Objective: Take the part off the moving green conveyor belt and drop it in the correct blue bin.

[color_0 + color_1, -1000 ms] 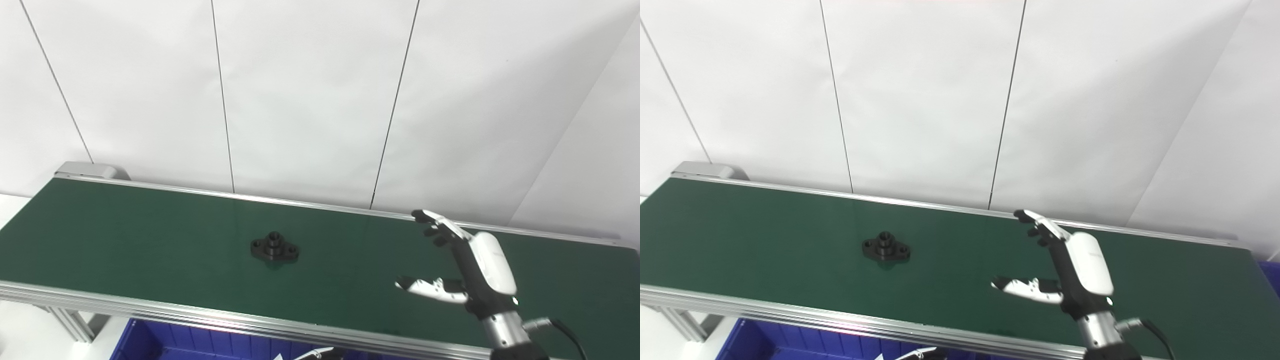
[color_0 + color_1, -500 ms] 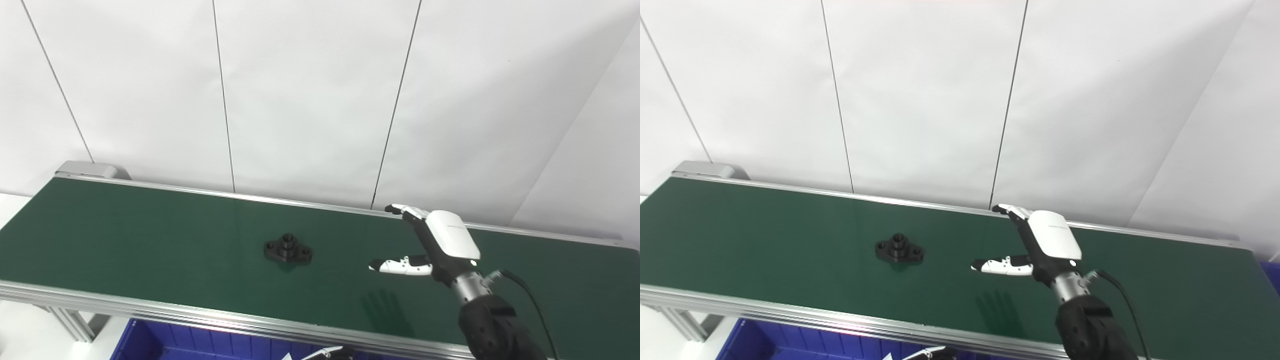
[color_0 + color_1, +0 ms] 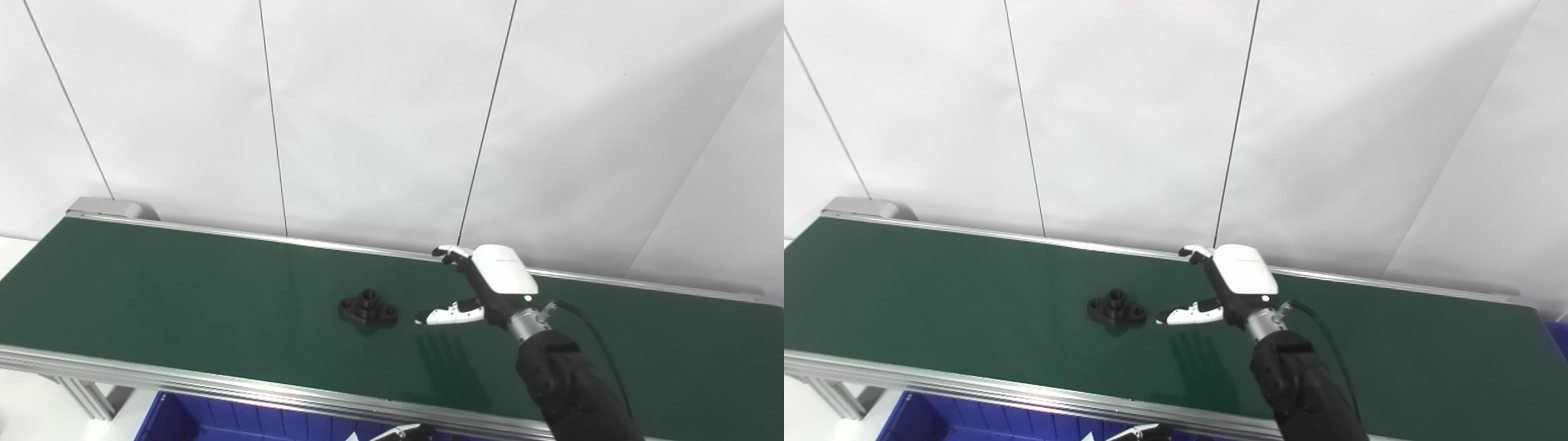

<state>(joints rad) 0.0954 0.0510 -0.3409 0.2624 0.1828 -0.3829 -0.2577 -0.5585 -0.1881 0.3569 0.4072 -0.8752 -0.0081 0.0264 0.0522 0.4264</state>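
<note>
A black flanged part [image 3: 368, 307] with a raised round hub lies flat on the green conveyor belt [image 3: 184, 288], near the belt's middle. My right hand [image 3: 490, 285] hovers low over the belt just right of the part, open, fingers spread and pointing left. Its thumb tip [image 3: 432, 318] is a short gap from the part's right lug and does not touch it; the other fingertips [image 3: 1191, 251] reach toward the far rail. A small white and dark shape at the bottom edge [image 3: 392, 433] may be my left hand; too little shows to tell.
A blue bin [image 3: 202, 419] sits below the belt's near aluminium rail [image 3: 184, 380]. A sliver of blue [image 3: 1559, 331] shows at the right edge past the belt's end. White wall panels stand behind the far rail.
The part has travelled rightward on the belt. My right hand has swung left and forward across the belt toward it, staying open, and the gap has shrunk to almost nothing.
</note>
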